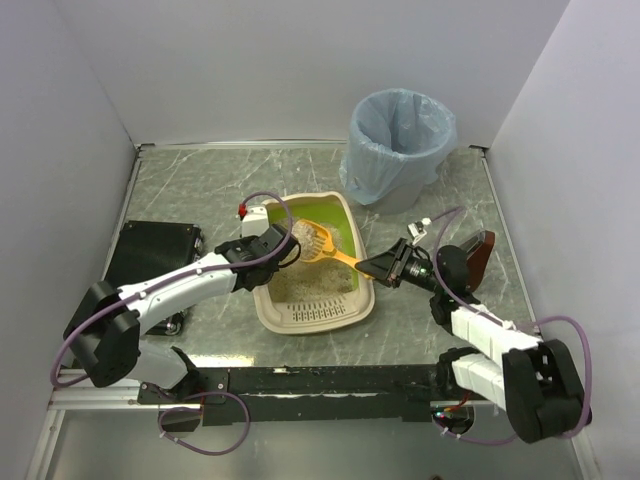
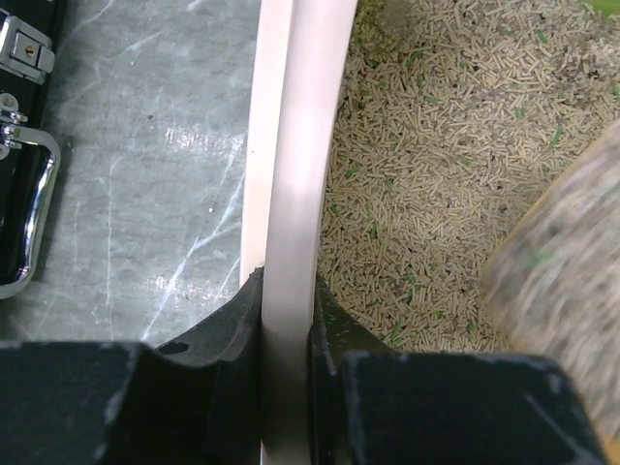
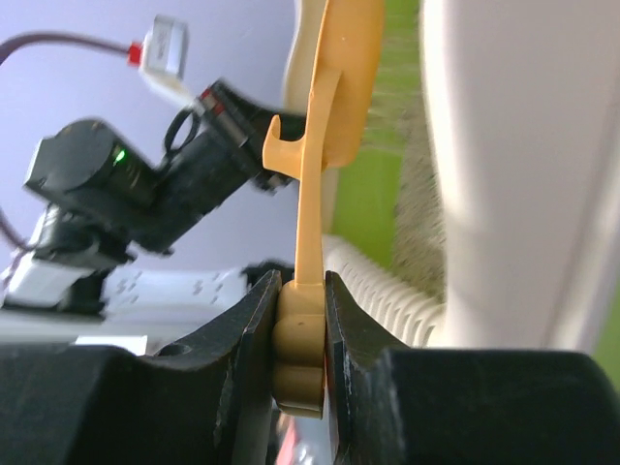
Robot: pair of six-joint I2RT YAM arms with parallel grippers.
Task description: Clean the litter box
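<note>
The litter box (image 1: 318, 318) has a cream rim, a lime-green inner wall and beige pellet litter (image 2: 436, 145). It lies mid-table with its slotted lip at the near end. My left gripper (image 1: 283, 243) is shut on the box's left rim (image 2: 291, 194), one finger outside and one inside. My right gripper (image 1: 365, 266) is shut on the handle of an orange slotted scoop (image 3: 302, 320). The scoop's head (image 1: 315, 240) is raised over the box's far half with litter in it. It shows as a blur at the right of the left wrist view (image 2: 572, 291).
A grey round bin with a light-blue bag (image 1: 395, 145) stands at the back right, beyond the box. A black case with chrome latches (image 1: 150, 255) lies left of the box. A brown object (image 1: 478, 255) sits behind the right wrist. Walls close in on three sides.
</note>
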